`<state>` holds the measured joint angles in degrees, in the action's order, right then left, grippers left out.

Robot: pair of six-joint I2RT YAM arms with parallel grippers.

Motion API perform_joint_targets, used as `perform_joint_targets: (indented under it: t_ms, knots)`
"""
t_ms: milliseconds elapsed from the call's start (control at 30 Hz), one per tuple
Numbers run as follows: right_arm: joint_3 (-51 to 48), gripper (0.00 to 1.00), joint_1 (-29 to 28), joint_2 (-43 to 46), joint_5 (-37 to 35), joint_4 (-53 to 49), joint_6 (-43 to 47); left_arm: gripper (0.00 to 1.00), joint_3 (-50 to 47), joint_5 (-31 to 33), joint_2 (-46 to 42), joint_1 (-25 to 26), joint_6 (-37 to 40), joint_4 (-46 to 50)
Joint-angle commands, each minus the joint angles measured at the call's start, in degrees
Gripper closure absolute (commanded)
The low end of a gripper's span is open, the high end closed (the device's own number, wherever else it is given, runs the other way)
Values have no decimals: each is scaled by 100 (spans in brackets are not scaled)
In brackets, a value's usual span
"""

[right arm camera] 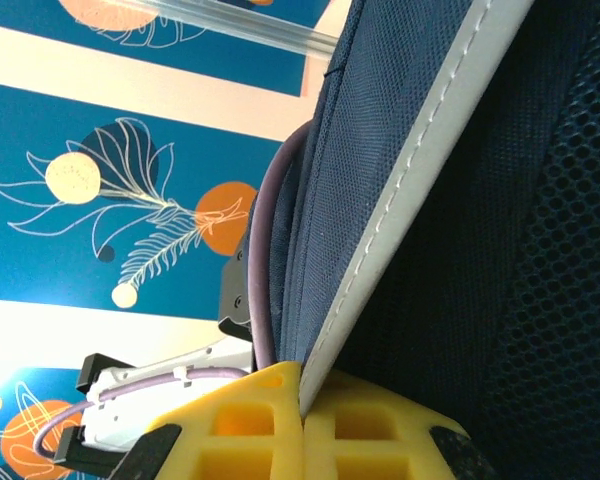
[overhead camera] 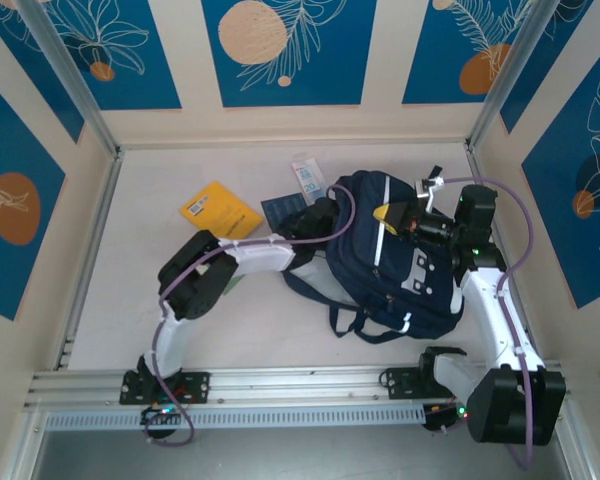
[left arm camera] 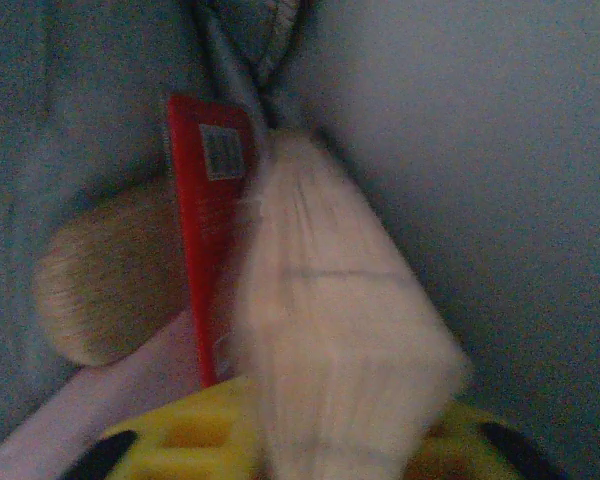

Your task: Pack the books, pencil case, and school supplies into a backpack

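The navy backpack (overhead camera: 395, 265) lies right of centre on the table. My right gripper (right arm camera: 305, 385) is shut on its white-trimmed edge (right arm camera: 410, 190) and holds it up at the mouth (overhead camera: 385, 213). My left arm's wrist (overhead camera: 315, 220) reaches into the opening. Inside, against the grey lining (left arm camera: 480, 180), my left gripper (left arm camera: 330, 440) has a pale, blurred block (left arm camera: 340, 330) between its yellow fingers, like a book's page edge; it hides the gap. A red packet (left arm camera: 205, 250) stands beside it, next to a tan rounded thing (left arm camera: 105, 290). I cannot tell whether that is the pencil case.
Outside the bag lie a yellow-orange book (overhead camera: 220, 210), a navy book (overhead camera: 280, 210) and a pale blue-white packet (overhead camera: 308, 178), all at the back left of the backpack. Dark straps (overhead camera: 350, 322) trail toward the near rail (overhead camera: 280, 385). Walls close in on three sides.
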<state>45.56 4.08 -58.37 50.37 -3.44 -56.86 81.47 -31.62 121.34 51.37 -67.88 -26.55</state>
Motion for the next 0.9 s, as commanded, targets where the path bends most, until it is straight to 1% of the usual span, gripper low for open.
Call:
perform_joint_targets:
  t_ms: [0,33,67,133,200,333,400,533,700,800,867]
  knots:
    - [42,100,4,119,335,578,-70,55,371,-212,250,171,185,601]
    - [26,100,25,129,325,549,-48,46,361,-201,226,171,231,683]
    - [21,100,39,148,301,487,-14,40,361,-178,171,163,332,858]
    - [29,100,67,189,194,268,156,31,367,-125,-37,162,639,1260]
    - [90,100,84,223,50,-82,418,26,361,-70,-279,164,958,1653]
    - [195,100,115,340,-422,-789,938,23,172,41,-804,115,1460,2228]
    - [261,100,121,376,-651,-1149,1197,22,-56,41,-1061,61,1581,2283]
    - [263,100,124,470,-1009,-1540,1496,19,-606,101,-1591,-100,1651,2312]
    - [208,100,133,502,-1103,-1638,1568,17,-957,-131,-1829,-161,1668,2179]
    - [256,100,132,515,-1169,-1788,1673,16,-1219,-87,-2040,-227,1672,2145]
    - [277,100,128,528,-1208,-1841,1703,16,-1362,-181,-2165,-300,1656,2074]
